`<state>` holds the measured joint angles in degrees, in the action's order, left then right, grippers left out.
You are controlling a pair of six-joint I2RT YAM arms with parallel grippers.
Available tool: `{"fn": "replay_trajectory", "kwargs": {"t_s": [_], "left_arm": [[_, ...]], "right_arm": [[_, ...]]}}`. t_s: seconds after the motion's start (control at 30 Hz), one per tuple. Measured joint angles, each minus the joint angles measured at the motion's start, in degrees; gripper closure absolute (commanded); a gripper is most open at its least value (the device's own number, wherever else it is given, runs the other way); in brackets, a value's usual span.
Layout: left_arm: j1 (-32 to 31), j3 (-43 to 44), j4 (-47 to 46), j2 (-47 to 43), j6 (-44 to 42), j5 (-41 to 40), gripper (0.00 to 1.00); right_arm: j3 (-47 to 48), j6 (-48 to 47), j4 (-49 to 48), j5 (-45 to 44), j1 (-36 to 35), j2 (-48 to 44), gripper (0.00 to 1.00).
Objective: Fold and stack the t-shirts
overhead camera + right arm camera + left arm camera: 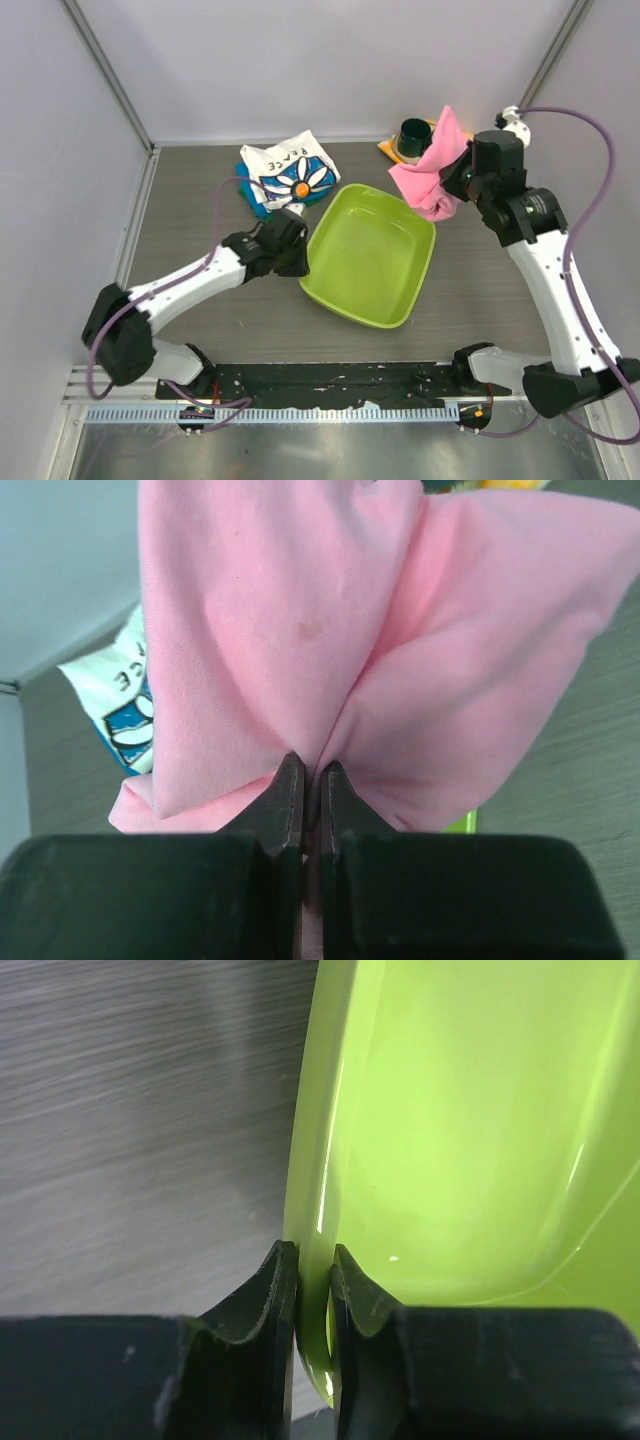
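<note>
Pink t-shirt (432,165) hangs bunched over the green tub's (370,255) far right corner, pinched tight in the right end effector (310,770). Daisy t-shirt (290,175) lies beyond the tub's far left edge. Left end effector (312,1252) clamps the tub's left rim, with open bench (190,200) to the left of it.

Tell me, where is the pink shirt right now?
Overhead view, back right: the pink t-shirt hangs pinched in the right hand, by the green tub's far corner.

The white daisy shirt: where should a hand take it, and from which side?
Probably its right edge, coming down from the green tray side. The white daisy shirt lies flat on a blue shirt, and that edge seems to reach past it onto the table.
</note>
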<state>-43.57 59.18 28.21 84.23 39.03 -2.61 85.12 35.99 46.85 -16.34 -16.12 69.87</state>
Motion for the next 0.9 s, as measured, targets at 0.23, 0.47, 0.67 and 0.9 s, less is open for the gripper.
{"fn": "replay_trajectory", "kwargs": {"t_s": [0.23,0.47,0.67,0.9], "left_arm": [[1.55,-0.59,10.03,-20.26,-0.57,-6.14,1.0],[11.69,12.13,18.47,-24.94,-4.74,-7.54,1.0],[27.89,18.82,22.58,-22.93,-8.7,-5.51,1.0],[47.3,22.05,24.76,-14.47,-12.09,-0.33,1.0]], "right_arm": [[-0.15,-0.76,2.23,0.22,0.0,-5.92,0.99],[-10.71,-0.79,2.97,2.78,0.0,-6.38,0.99],[-11.69,-1.64,2.97,3.04,0.0,-7.61,0.99],[-16.28,-2.49,0.98,4.9,0.0,-11.67,0.99]]}}
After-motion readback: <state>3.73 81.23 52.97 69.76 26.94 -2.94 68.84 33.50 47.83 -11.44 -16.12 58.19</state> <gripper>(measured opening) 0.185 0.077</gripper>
